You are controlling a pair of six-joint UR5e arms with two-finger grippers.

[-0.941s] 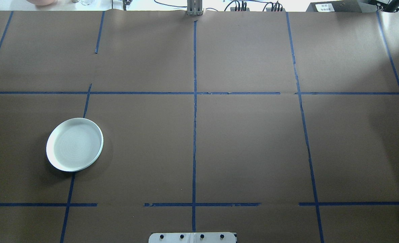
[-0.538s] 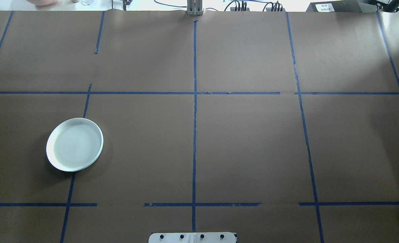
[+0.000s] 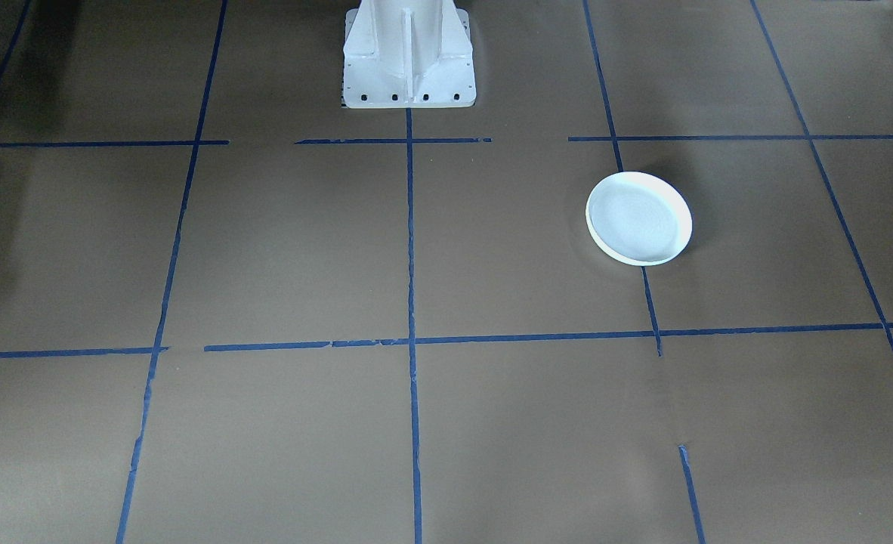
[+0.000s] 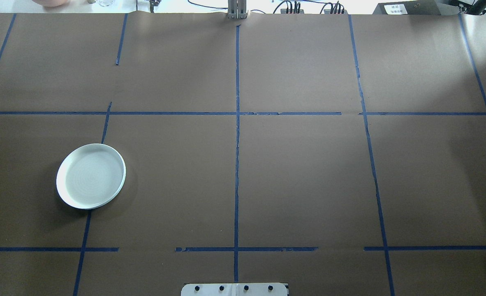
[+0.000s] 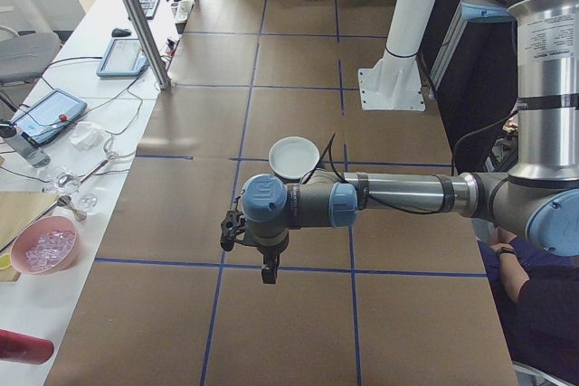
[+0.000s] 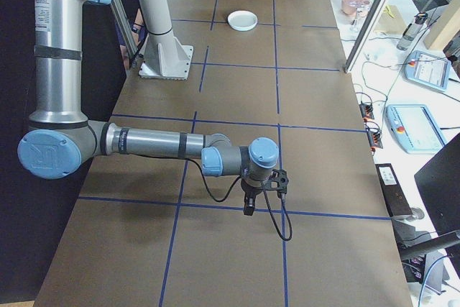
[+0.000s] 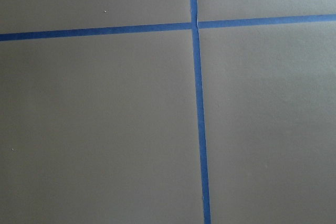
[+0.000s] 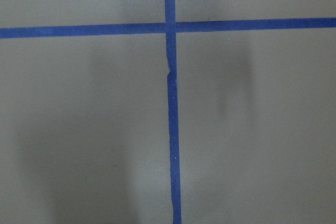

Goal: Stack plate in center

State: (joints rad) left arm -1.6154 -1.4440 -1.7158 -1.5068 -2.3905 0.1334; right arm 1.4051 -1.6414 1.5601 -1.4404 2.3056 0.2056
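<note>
A round white plate (image 4: pixel 91 176) with faint concentric rings inside lies flat on the brown paper on the robot's left side, also seen in the front view (image 3: pixel 638 217) and both side views (image 5: pixel 294 156) (image 6: pixel 242 19). A thin second rim edge shows under its near side. The center is in plain view and empty. My left gripper (image 5: pixel 269 270) hangs over a tape crossing, well short of the plate. My right gripper (image 6: pixel 249 206) hangs over another crossing at the far end from the plate. I cannot tell whether either is open or shut. Both wrist views show only paper and tape.
The white robot pedestal (image 3: pixel 407 60) stands at the table's robot-side edge. Blue tape lines (image 4: pixel 236 164) grid the brown paper. A side bench holds tablets (image 5: pixel 45 113), a pink bowl (image 5: pixel 43 246) and glassware. A person's arm (image 5: pixel 534 296) shows beside the robot.
</note>
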